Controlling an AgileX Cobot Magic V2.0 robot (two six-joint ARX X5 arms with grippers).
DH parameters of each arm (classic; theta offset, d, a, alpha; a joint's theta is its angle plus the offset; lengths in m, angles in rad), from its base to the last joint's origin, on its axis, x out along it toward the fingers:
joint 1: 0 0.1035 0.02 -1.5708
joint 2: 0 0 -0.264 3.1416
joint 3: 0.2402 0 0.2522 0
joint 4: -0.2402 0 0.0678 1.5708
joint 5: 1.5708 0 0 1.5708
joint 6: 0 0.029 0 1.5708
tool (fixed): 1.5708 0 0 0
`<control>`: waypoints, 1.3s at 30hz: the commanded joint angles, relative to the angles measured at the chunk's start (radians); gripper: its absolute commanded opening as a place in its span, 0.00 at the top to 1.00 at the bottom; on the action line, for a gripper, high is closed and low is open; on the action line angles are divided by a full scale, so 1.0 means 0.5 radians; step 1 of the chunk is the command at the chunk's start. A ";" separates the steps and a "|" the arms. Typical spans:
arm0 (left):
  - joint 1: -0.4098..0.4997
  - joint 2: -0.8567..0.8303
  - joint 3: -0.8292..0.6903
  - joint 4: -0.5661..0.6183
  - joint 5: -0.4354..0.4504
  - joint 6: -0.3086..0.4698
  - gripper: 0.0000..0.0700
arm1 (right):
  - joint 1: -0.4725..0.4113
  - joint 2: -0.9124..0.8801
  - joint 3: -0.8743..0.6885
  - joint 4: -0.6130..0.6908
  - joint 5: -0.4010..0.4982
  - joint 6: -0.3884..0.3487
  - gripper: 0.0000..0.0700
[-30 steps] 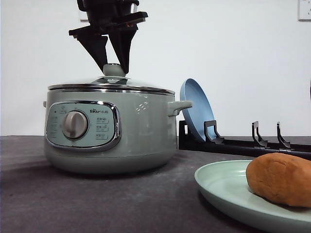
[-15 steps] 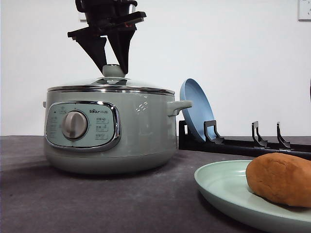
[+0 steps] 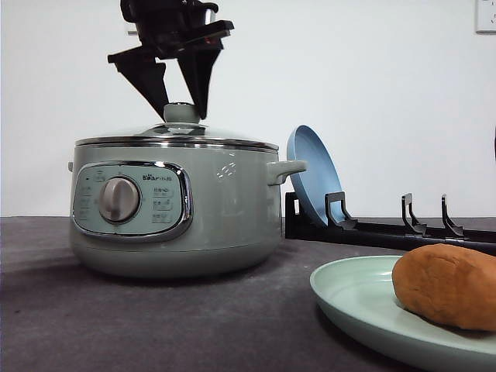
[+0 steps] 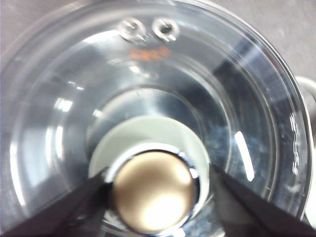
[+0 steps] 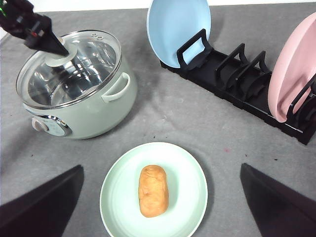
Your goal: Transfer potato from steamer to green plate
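The potato (image 3: 446,285) (image 5: 153,190), an orange-brown oval, lies on the pale green plate (image 3: 353,298) (image 5: 187,182) at the near right. The sage-green steamer (image 3: 225,209) (image 5: 94,113) stands at the left with its glass lid (image 5: 89,69) on. My left gripper (image 3: 183,108) (image 4: 158,175) hangs over the lid knob (image 3: 180,116) (image 4: 153,192), open, a finger on each side and clear of it. High above the plate, my right gripper (image 5: 160,169) is open wide and holds nothing.
A black dish rack (image 3: 387,231) (image 5: 237,79) runs along the back right. A blue plate (image 3: 310,174) (image 5: 177,27) stands in its end beside the steamer's handle, and a pink plate (image 5: 296,69) stands at the far end. Grey cloth covers the table.
The left gripper's fingers have spread a little around the lid knob. The lid, the potato and the plate have not moved.
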 commanded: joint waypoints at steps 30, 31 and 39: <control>-0.127 -1.894 -1.131 0.391 0.034 0.020 0.03 | 0.010 0.011 0.033 0.083 -0.032 -0.190 0.08; -0.133 -2.007 -1.231 0.448 0.034 0.020 0.03 | 0.010 0.011 0.033 0.093 -0.059 -0.204 0.08; -0.136 -2.795 -1.878 0.776 0.064 -0.182 0.03 | 0.010 0.012 0.033 0.126 -0.408 -0.346 0.08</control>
